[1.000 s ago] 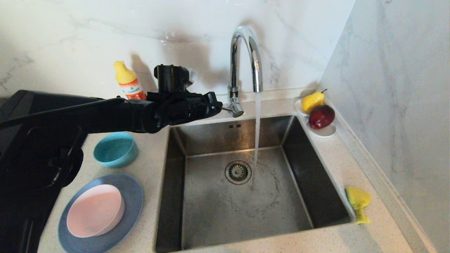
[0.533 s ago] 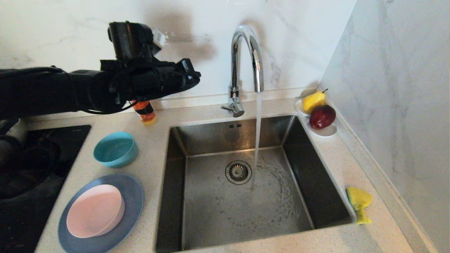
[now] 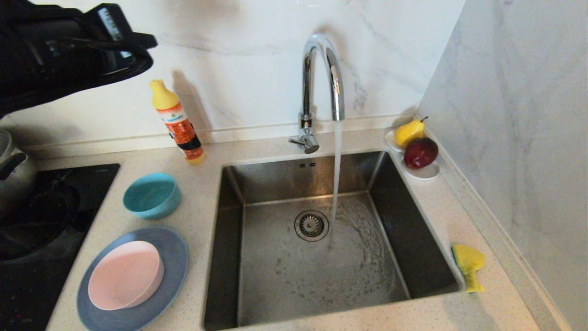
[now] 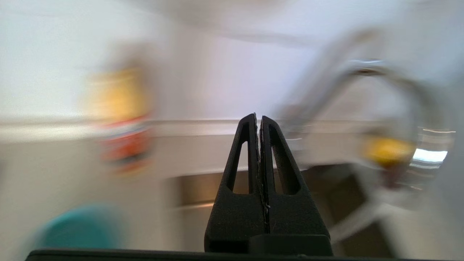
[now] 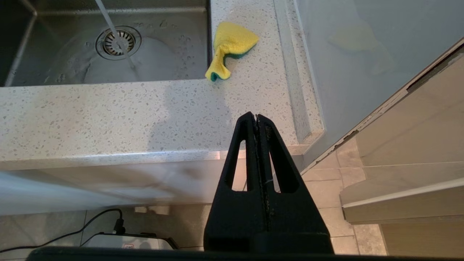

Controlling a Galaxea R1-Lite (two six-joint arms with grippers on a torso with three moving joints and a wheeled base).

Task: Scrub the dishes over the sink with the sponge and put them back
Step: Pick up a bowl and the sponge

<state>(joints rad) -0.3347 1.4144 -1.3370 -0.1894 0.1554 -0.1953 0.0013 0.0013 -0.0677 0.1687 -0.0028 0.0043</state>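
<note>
On the counter left of the sink point(image 3: 275, 280) lies the grey-blue plate point(image 3: 173, 257) with the pink bowl point(image 3: 125, 275) upright on it. The teal bowl point(image 3: 151, 195) stands just behind them. The yellow sponge point(image 3: 467, 264) lies crumpled on the counter at the sink's right front corner. My left gripper point(image 3: 149, 46) hangs high at the upper left, above the counter and far from the dishes; in the left wrist view this gripper point(image 4: 259, 117) is shut and empty. My right gripper point(image 5: 256, 116) is shut and empty, low in front of the counter's edge, with the sponge point(image 5: 232, 45) beyond it.
Water runs from the chrome faucet point(image 3: 321, 78) into the sink beside the drain strainer point(image 3: 311, 225). An orange soap bottle point(image 3: 177, 122) stands by the back wall. A white dish point(image 3: 427, 172) with a pear and an apple sits at the back right. A cooktop point(image 3: 41, 220) and a pot point(image 3: 14, 170) are at the left.
My left arm has pulled back from the faucet's handle, rising and swinging to the upper left. The soap bottle is uncovered again. The water keeps running and spreads across the sink floor.
</note>
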